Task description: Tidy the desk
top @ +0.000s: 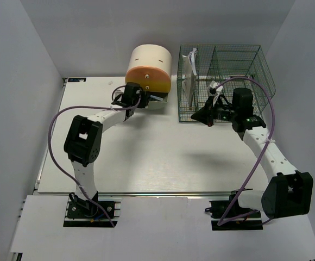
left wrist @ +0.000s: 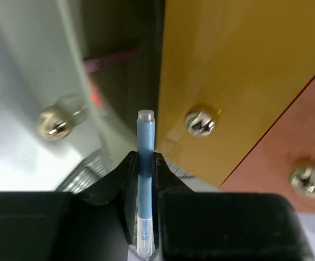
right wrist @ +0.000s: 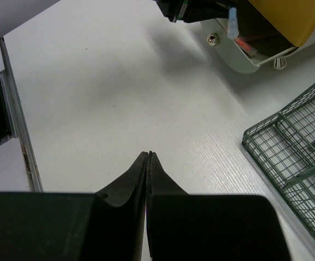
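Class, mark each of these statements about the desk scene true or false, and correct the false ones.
1. The left gripper grips a blue pen. True.
2. The right gripper holds a pen as well. False: it is shut on nothing, above the desk.
3. The bottom drawer of the drawer box is pulled out. True.
4. In the top view the wire basket stands left of the drawer box. False: it stands to its right.
5. The wire basket is empty. False: a white item stands in its left compartment.
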Robot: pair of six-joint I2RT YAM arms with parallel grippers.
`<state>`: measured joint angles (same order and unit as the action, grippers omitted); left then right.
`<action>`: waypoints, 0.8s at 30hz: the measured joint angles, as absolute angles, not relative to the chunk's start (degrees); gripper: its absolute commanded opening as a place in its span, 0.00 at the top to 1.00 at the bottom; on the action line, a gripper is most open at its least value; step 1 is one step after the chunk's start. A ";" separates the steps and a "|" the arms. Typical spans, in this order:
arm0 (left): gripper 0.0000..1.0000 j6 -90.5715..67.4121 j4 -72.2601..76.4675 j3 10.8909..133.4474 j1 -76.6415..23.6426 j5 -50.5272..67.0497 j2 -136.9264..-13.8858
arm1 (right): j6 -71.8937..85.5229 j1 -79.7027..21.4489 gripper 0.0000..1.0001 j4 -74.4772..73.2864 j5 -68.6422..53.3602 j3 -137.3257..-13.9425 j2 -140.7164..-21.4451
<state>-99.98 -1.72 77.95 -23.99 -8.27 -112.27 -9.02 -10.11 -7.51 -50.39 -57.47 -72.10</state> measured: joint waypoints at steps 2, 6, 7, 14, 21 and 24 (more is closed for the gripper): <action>1.00 -101.25 -1.39 79.48 -23.99 -8.64 -113.65 | -9.02 -10.11 1.00 -7.53 -50.13 -57.10 -71.83; 0.69 -102.98 0.05 81.60 -23.77 -8.86 -115.13 | -9.02 -10.11 1.00 -7.35 -49.60 -56.60 -71.37; 0.63 -103.28 0.69 81.71 -23.73 -8.91 -115.35 | -9.02 -10.11 1.00 -7.35 -49.58 -56.34 -71.24; 0.42 -104.12 4.01 81.47 -23.29 -8.99 -115.83 | -10.83 -10.11 0.79 -7.75 -50.37 -56.23 -71.18; 0.65 -104.12 8.86 76.82 -23.03 -8.36 -114.19 | -17.72 -10.13 0.83 -10.76 -55.77 -56.51 -72.40; 1.00 -102.96 12.05 72.97 -23.00 -6.59 -112.07 | -25.61 -10.13 0.94 -12.80 -59.27 -57.17 -74.39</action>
<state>-102.96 12.05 72.97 -23.00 -6.59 -112.07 -25.61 -10.13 -12.80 -59.27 -57.17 -74.39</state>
